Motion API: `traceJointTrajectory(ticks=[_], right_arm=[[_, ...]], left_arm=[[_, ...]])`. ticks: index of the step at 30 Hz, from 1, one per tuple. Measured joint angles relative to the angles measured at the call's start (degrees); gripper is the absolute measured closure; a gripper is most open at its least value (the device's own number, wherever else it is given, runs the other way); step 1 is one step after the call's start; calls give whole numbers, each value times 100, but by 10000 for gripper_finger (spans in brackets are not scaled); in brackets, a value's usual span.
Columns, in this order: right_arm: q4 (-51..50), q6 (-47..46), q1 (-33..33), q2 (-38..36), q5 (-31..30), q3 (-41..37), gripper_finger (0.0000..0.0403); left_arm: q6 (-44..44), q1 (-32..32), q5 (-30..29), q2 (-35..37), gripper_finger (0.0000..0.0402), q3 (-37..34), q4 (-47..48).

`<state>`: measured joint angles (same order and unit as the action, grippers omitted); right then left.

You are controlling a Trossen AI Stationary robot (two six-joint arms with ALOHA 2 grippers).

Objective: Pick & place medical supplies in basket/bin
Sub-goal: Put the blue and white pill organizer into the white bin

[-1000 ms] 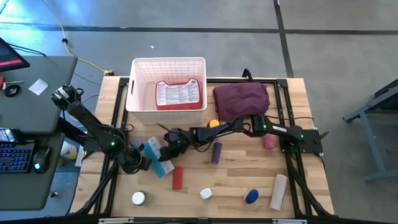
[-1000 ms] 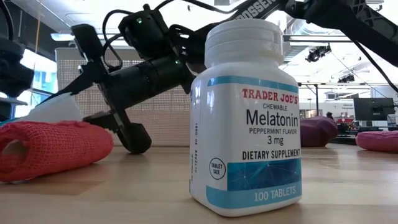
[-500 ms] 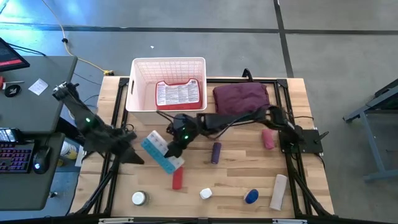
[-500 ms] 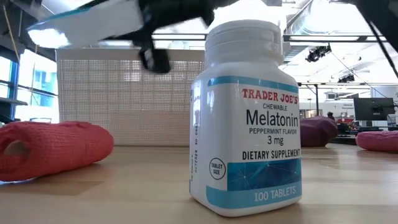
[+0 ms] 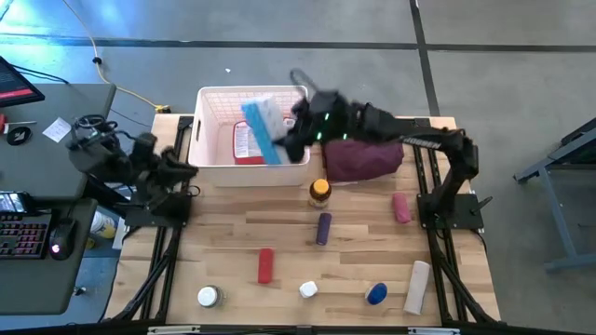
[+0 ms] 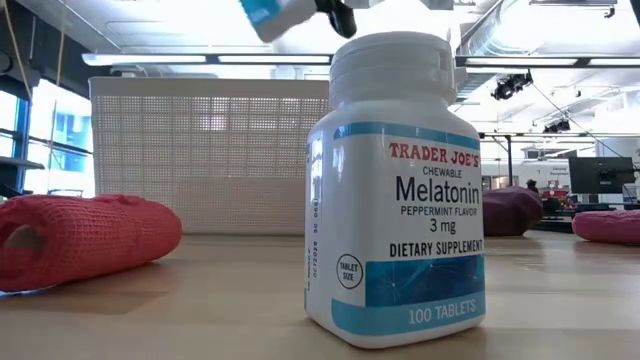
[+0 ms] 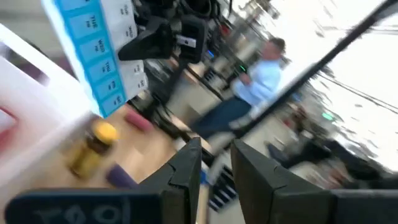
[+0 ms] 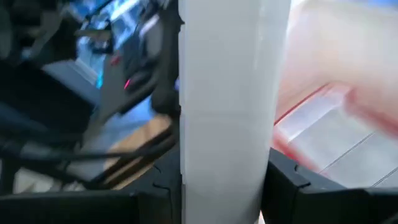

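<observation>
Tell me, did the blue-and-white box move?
Yes. The box, held by the right gripper, went from the table near the red roll to above the basket.

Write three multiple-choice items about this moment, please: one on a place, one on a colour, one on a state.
1. Where is the blue-white pill organizer?
A. Over the white basket
B. On the table by the red roll
C. On the maroon cloth

2. Which colour is the roll at the table's middle?
A. Green
B. Purple
C. Yellow

3. What is the right gripper doing?
A. Open over the table
B. Resting on the cloth
C. Shut on the organizer

Answers: 1 A, the high view shows it held above the basket. 2 B, it shows purple. 3 C, the right wrist view shows fingers clamping it.
</observation>
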<state>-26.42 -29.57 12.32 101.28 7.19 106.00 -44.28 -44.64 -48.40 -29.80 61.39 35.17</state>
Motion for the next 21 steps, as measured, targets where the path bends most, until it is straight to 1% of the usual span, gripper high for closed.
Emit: traceJointTrajectory(ticks=[6, 11, 14, 18, 21], right_arm=[[617, 549, 632, -33, 95, 0, 271], [1124, 755, 922, 231, 248, 2, 271], [1397, 745, 1002, 459, 336, 0, 271], [1302, 913, 1005, 736, 522, 265, 271], [1107, 1047, 1025, 979, 646, 461, 271]], left_arm=[[209, 0, -648, 0, 277, 521, 647], [567, 0, -1192, -1, 277, 861, 631], [842, 0, -1382, 0, 277, 1036, 631], [1102, 0, -1425, -2, 277, 1228, 626], [1216, 0, -1655, -3, 277, 1282, 629]])
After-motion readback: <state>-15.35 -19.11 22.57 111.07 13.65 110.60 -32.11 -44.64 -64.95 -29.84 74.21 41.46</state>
